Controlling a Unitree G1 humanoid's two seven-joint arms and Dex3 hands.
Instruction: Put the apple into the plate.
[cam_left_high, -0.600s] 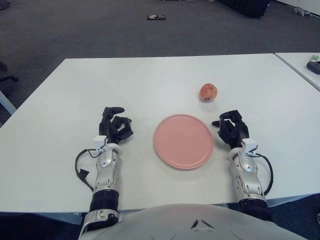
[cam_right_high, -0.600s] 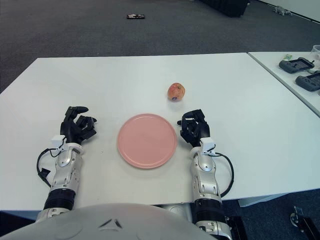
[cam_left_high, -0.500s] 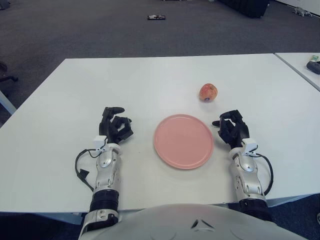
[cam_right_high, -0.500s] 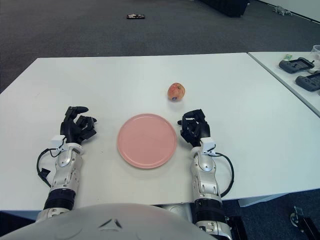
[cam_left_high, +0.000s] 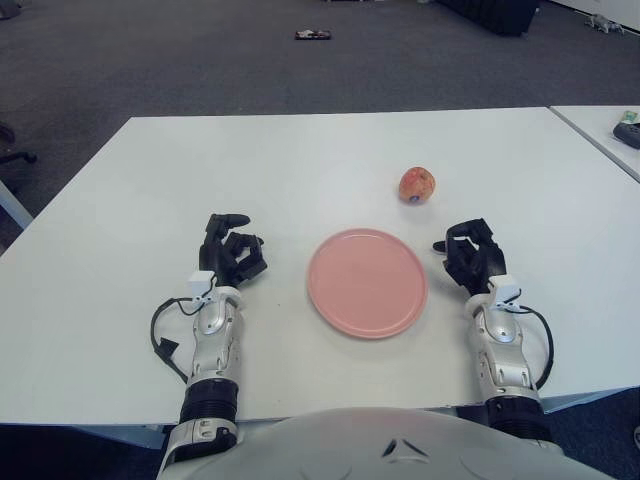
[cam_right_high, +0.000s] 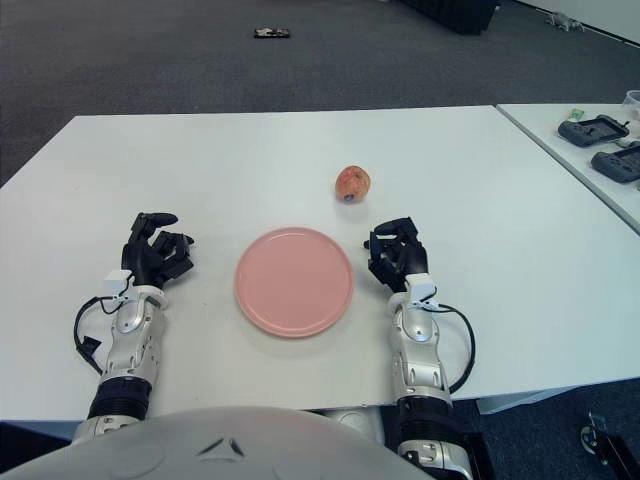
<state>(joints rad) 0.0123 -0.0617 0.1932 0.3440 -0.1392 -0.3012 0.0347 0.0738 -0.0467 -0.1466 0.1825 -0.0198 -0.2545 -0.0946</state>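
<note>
A reddish-orange apple (cam_left_high: 416, 185) lies on the white table (cam_left_high: 300, 170), beyond and to the right of a round pink plate (cam_left_high: 367, 283) that holds nothing. My right hand (cam_left_high: 470, 258) sits just right of the plate, a hand's length nearer me than the apple, its fingers curled and holding nothing. My left hand (cam_left_high: 229, 256) is to the left of the plate, fingers likewise curled and holding nothing.
A second white table (cam_right_high: 590, 160) stands at the right with dark handheld devices (cam_right_high: 600, 130) on it. Grey carpet lies beyond the table, with a small dark object (cam_left_high: 312, 35) on the floor far back.
My right hand has shifted slightly to the right, away from the plate's rim. The apple, plate and left hand have not moved.
</note>
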